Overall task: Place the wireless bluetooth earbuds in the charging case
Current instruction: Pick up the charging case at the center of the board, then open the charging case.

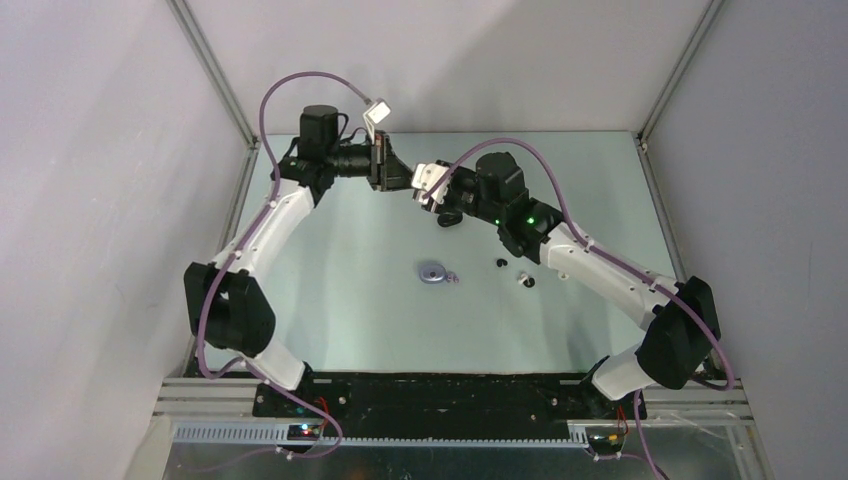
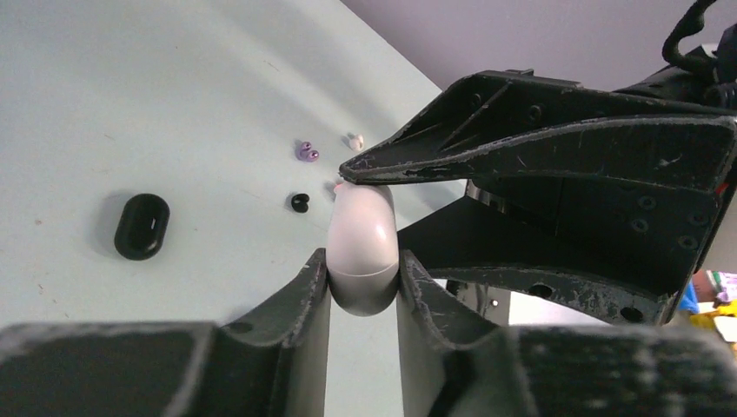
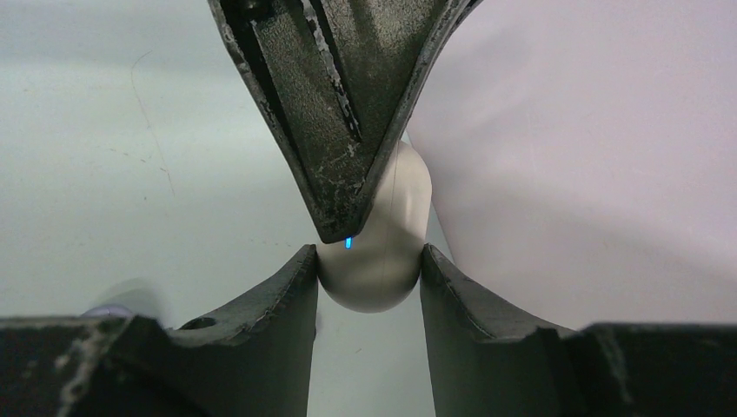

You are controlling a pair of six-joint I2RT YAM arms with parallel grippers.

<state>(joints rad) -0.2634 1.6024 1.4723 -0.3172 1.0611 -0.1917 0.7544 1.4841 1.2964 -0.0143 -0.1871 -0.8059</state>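
My left gripper (image 2: 363,265) and right gripper (image 3: 369,261) clamp the white case (image 2: 363,230) aloft. Earbuds (image 2: 306,153) lie on the counter (image 2: 174,87), ten o'clock of it in my left wrist view. Opening step, I judge; next, pry the lid.

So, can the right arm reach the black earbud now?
Probably not yet: the right gripper is shut on the white case, as is the left gripper. The black earbud itself lies uncovered.

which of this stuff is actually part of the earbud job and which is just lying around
In the job: white case, clamped by left gripper and right gripper; lavender earbuds; black earbud; pale earbud.
Lying about, likely: black case; lavender case.
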